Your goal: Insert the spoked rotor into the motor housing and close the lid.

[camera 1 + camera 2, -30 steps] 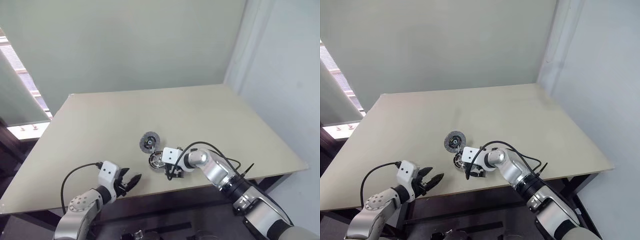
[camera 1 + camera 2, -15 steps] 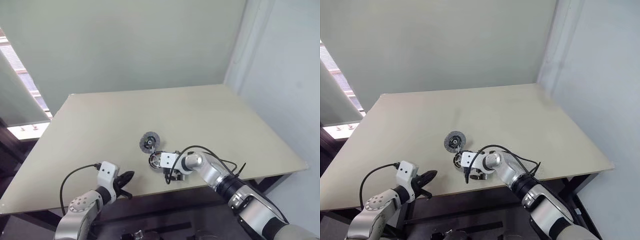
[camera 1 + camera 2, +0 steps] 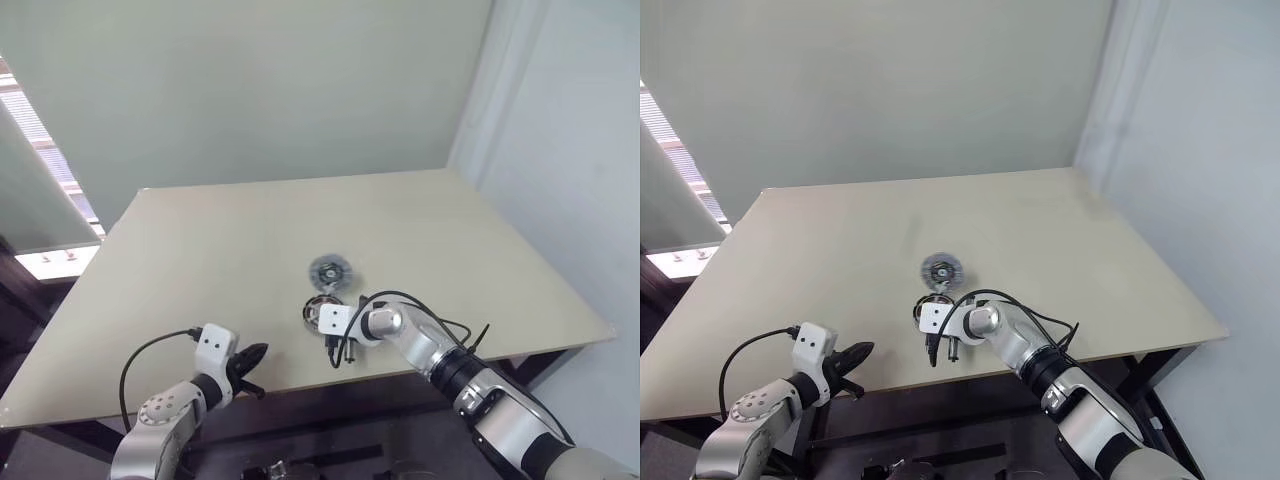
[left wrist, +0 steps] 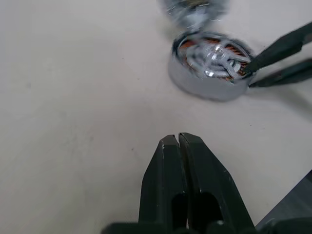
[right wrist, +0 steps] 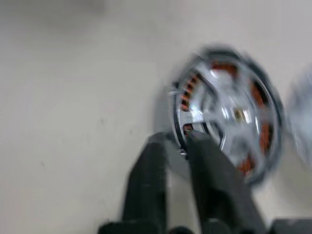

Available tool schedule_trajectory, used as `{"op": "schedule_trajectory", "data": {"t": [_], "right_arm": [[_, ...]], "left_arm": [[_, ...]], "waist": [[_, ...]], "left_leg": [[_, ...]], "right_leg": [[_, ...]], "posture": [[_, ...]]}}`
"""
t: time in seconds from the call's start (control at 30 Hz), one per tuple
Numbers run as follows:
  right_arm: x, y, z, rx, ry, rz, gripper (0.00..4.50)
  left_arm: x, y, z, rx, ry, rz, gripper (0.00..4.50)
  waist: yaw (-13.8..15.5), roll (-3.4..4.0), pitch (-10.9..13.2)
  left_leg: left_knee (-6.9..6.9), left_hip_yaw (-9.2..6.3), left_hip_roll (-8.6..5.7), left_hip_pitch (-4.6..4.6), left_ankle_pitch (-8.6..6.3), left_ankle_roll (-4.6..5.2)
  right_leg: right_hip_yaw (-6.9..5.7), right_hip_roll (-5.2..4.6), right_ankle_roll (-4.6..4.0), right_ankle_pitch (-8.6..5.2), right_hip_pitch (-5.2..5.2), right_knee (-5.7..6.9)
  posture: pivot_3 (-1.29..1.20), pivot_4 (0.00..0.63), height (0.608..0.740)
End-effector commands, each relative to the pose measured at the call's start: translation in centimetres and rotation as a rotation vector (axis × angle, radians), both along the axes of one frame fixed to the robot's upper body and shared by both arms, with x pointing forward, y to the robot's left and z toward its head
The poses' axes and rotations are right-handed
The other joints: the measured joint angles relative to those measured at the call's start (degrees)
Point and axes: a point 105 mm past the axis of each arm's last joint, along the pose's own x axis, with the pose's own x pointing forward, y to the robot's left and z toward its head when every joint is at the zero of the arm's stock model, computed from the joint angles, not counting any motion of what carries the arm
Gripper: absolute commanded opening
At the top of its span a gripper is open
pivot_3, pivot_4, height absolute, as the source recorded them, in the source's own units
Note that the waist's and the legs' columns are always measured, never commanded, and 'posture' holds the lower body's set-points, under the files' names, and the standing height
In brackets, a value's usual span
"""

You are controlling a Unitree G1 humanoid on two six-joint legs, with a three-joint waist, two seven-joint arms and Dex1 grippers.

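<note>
Right gripper (image 5: 176, 141) pinches the round silver motor housing's (image 4: 210, 64) rim (copper windings inside); left gripper (image 4: 178, 141) clenched empty.

Bare table (image 3: 200, 260) lies open all round, only the lid (image 3: 329, 270) crowding, apparently touching, the motor housing (image 4: 210, 63).

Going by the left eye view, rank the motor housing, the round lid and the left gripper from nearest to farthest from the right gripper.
1. motor housing: at the right gripper, its rim pinched between the fingers.
2. round lid: just beyond the housing, farther up the table.
3. left gripper: far off to the left, at the table's near edge.
</note>
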Motion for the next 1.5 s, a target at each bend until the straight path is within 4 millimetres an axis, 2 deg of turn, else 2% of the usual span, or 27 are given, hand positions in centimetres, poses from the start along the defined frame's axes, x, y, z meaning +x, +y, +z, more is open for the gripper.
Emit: {"op": "schedule_trajectory", "data": {"t": [0.03,0.4,0.8,1.1,1.5], "right_arm": [[0.7,0.0,1.2,0.000,-0.051,0.010,0.03],[0.3,0.5,2.3,0.024,-0.034,0.031,0.03],[-3.5,3.0,5.1,0.142,0.199,-0.016,0.03],[-3.8,5.8,3.8,0.201,0.254,-0.168,0.03],[-2.8,6.9,3.1,0.314,0.338,-0.361,0.03]], "left_arm": [[0.5,-0.1,1.5,0.000,-0.057,-0.004,0.00],[0.4,0.1,1.2,0.002,-0.050,0.004,0.00],[0.4,0.2,0.8,0.002,-0.040,0.013,0.00],[0.7,-0.1,0.5,-0.010,-0.040,0.011,0.00],[0.7,-0.3,0.3,-0.019,-0.042,0.021,0.00]], "waist": [[-0.02,0.01,0.01],[-0.02,0.01,0.01],[-0.04,0.01,0.01],[-0.01,-0.01,0.00],[0.02,0.01,0.01]], "left_leg": [[0.00,0.01,0.00,-0.01,0.00,0.00],[-0.01,0.01,0.00,-0.02,0.00,0.00],[-0.08,-0.02,0.02,-0.09,-0.01,-0.01],[-0.12,-0.02,0.01,-0.10,-0.08,-0.13],[-0.11,-0.05,-0.02,-0.08,-0.13,-0.23]], "right_leg": [[0.01,0.00,0.00,0.00,-0.01,0.00],[0.02,0.00,0.01,0.01,-0.03,0.00],[-0.01,0.00,0.02,0.01,-0.12,0.00],[-0.02,0.00,0.02,0.01,-0.15,0.00],[-0.02,-0.02,0.02,0.01,-0.13,0.00]], "posture": [[0.00,0.000,0.740],[0.00,0.000,0.740],[0.00,0.000,0.740],[0.00,0.000,0.740],[0.00,0.000,0.740]]}}
